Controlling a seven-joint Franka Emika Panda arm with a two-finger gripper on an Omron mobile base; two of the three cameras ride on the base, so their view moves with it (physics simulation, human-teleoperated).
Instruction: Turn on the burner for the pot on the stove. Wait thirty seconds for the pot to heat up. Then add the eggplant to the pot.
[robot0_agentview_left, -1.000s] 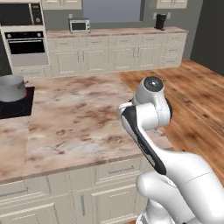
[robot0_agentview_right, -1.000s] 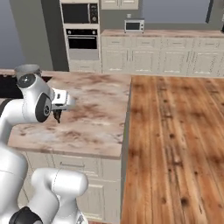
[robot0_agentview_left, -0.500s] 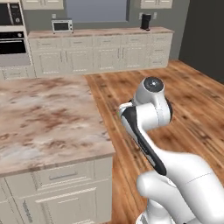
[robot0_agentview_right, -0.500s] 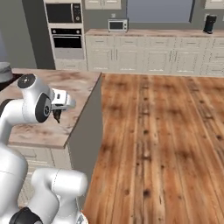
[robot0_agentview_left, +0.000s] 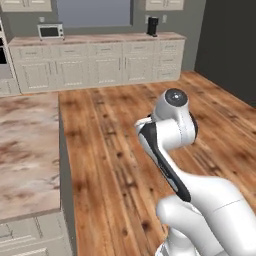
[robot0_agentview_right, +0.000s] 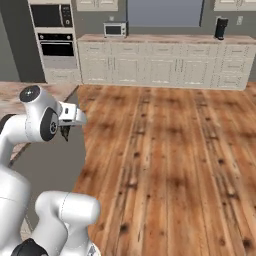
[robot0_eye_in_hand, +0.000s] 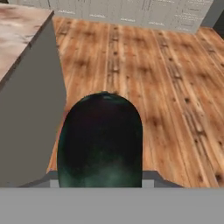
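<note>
The eggplant, dark and nearly black with a greenish sheen, bulks large in the lower middle of the hand view, and it hides the fingertips. My gripper is shut on it, held in front of the arm's shoulder beside the end of the island, above the wooden floor. The pot, the stove and the burner are out of view.
The marble island counter lies to the left, and its grey end panel stands close to the hand. Wooden floor stretches ahead. Along the back wall run cream cabinets with a microwave, a coffee machine and a wall oven.
The whole scene has slid left as the base moved sideways to the right: the pot and cooktop left the picture and the floor came in. The arm's pose and its grip are unchanged.
</note>
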